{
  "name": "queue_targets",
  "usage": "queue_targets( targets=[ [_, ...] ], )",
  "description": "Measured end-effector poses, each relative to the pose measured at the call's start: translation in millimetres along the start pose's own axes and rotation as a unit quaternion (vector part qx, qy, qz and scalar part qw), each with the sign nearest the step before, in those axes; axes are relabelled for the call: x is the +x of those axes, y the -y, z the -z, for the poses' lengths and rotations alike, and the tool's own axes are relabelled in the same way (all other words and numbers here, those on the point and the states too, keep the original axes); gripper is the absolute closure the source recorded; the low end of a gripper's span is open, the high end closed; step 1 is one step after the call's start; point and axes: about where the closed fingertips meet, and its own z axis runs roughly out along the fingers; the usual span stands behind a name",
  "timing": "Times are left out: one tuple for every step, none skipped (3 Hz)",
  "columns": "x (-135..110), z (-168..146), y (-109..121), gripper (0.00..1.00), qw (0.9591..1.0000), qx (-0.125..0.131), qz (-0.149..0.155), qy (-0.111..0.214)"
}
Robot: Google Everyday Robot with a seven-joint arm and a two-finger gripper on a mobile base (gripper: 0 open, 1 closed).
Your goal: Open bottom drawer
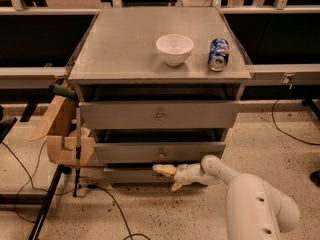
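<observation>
Hand (170, 178) at bottom drawer (131, 175) front, mid drawer (125, 152) overhanging (floor (150, 211) close below).

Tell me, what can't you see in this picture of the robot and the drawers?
All in the camera view:
- The bottom drawer knob: hidden behind the claw, which is right at that drawer's front.
- Inside the bottom drawer: hidden by its grey front.
- Words on the blue can: too small to read.
- The robot beyond its arm: cut off by the bottom edge.
</observation>
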Motion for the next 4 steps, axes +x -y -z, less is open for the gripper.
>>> queue_targets(
  targets=[
    [-8, -17, 10, 0.00, 0.9995, -0.003, -0.011, 0.028],
    [-19, -38, 27, 0.00, 0.9971, -0.023, -0.022, 0.070],
    [-28, -61, 42, 0.00, 0.9943, -0.037, -0.024, 0.098],
    [-32, -78, 46, 0.00, 0.9948, -0.031, -0.010, 0.096]
  ],
)
